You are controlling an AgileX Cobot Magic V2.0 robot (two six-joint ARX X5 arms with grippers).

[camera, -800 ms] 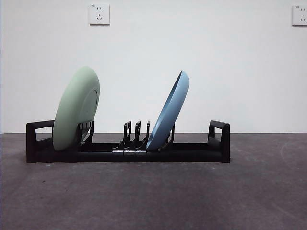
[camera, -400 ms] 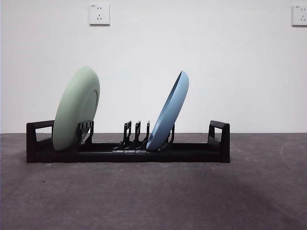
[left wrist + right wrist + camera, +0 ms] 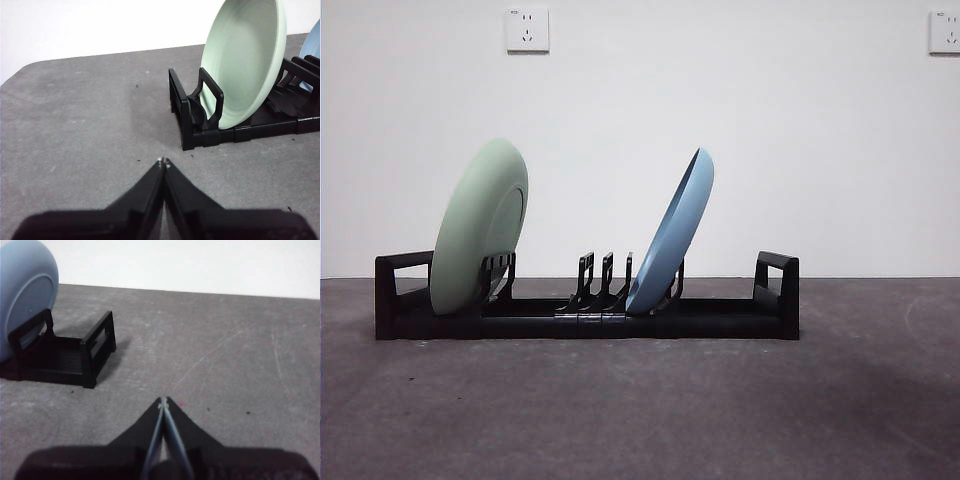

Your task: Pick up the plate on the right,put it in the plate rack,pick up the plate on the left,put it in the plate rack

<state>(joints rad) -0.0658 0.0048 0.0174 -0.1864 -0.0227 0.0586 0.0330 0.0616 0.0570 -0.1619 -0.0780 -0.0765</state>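
Both hands, left hand (image 3: 163, 161) and right hand (image 3: 163, 400), hover empty, jaws together; green plate (image 3: 480, 226) and blue plate (image 3: 672, 232) lean in the plate rack (image 3: 586, 315) ahead (a nudge might tip them).

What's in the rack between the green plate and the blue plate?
Front view: only bare black dividers of the plate rack stand between the green plate and blue plate.

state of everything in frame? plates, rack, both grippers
Green plate: standing tilted in the rack, left end.
Blue plate: standing tilted in the rack, near the middle.
Rack: flat on the table, holding both plates.
Left gripper: shut, empty.
Right gripper: shut, empty.
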